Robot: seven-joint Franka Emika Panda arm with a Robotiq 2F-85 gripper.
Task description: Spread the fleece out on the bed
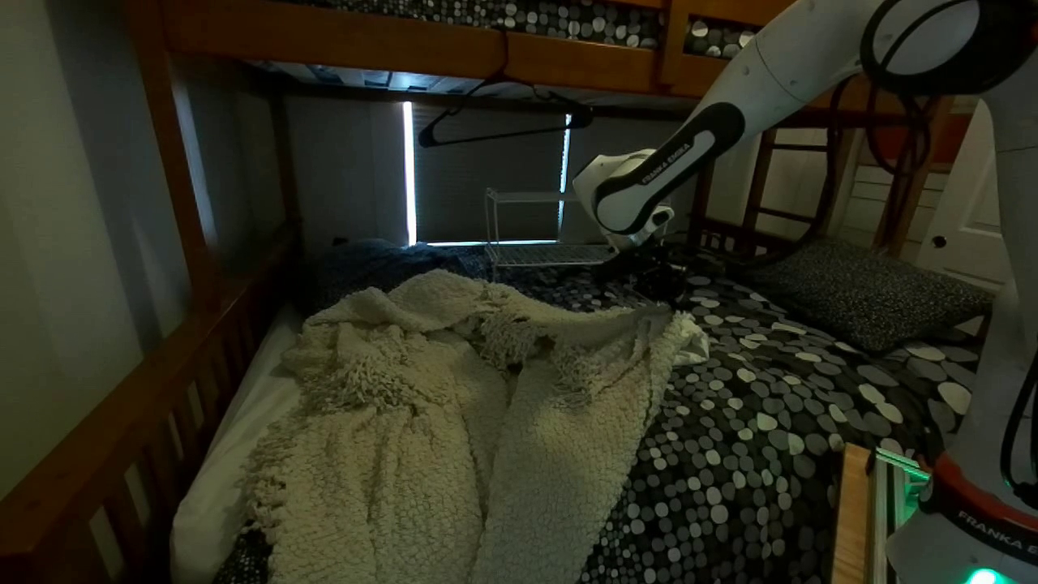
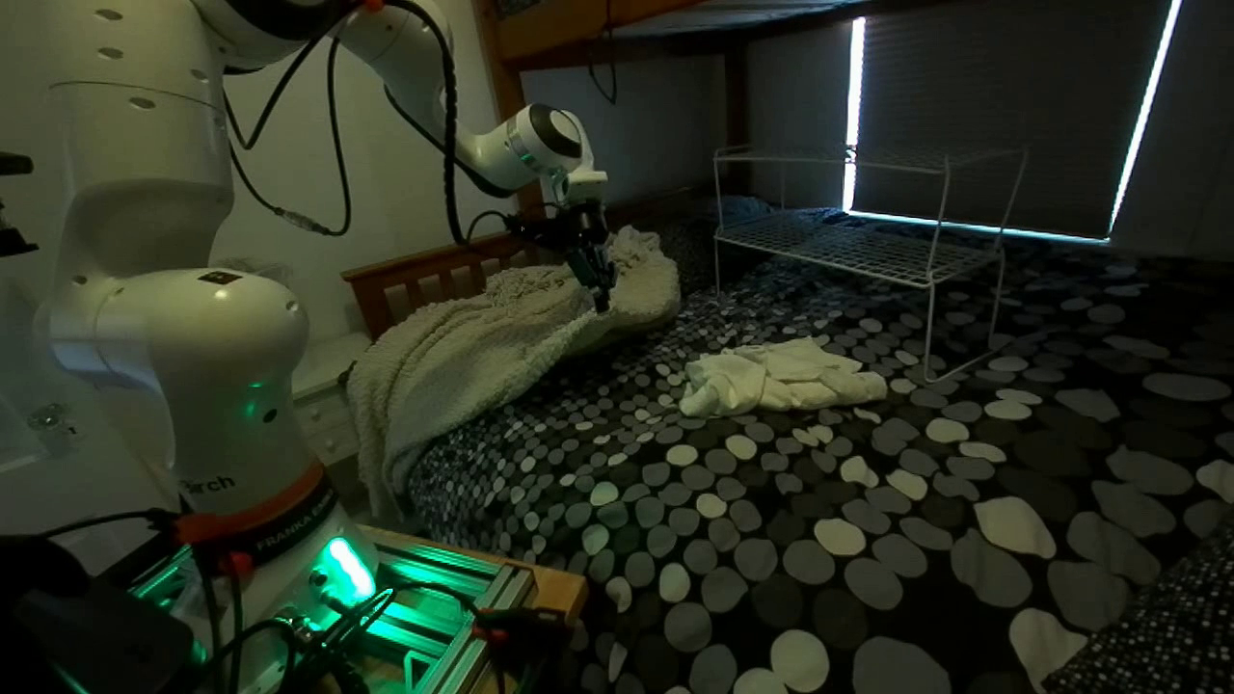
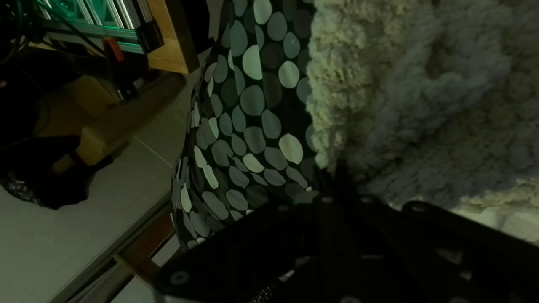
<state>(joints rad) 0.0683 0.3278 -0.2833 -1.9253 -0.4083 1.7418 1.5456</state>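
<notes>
Black dotted bed [image 2: 771, 540], drawn blind [image 2: 993, 87]

The white arm [image 2: 227, 323] has black cables [image 2: 449, 125] and a black gripper [image 3: 330, 169].

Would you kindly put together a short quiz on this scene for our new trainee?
1. Fill in the word: in the wrist view, the gripper is closed on the ____ of the fleece.
2. True or false: the fleece lies flat on the bed, free of folds.
3. Multiple choice: which pattern covers the bedspread? A, stripes; B, rounded spots; C, flowers.

Key: 1, edge. 2, false; the fleece lies in bunched folds. 3, B.
</notes>
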